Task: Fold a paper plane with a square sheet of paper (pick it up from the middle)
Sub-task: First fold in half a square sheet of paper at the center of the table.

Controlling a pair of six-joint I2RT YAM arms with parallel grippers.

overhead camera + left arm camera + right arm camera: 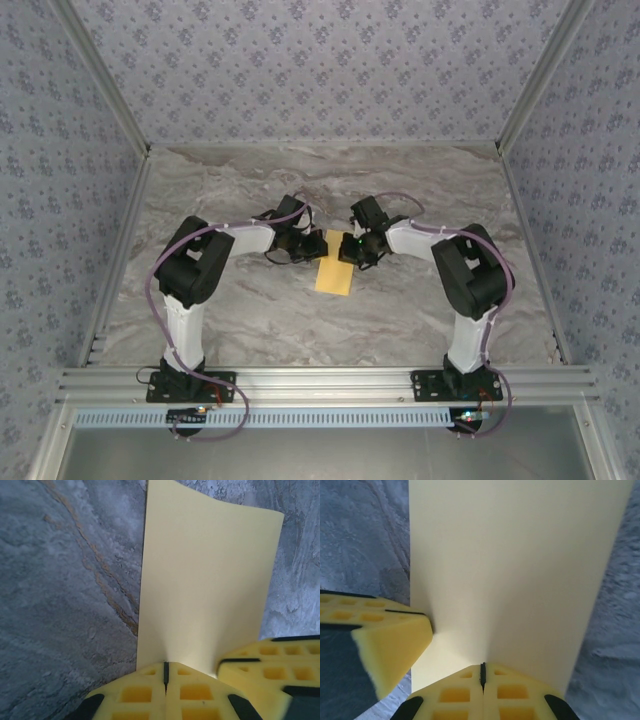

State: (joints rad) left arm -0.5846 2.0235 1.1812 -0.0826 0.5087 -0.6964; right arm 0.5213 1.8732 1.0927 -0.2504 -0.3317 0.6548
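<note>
Yellow sheet (334,277), likely light, floppy, crease-prone; L gripper (165,669) & R gripper (482,670) each pinch its middle, jaws pressed together; grip edges gently

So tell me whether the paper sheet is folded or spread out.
Likely folded: the square sheet of paper shows oblong, with the left gripper and right gripper shut on its middle. Layers cannot be told.

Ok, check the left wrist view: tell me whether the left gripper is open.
No, the left gripper is shut, its jaws pressed together on the middle of the square sheet of paper.
</note>
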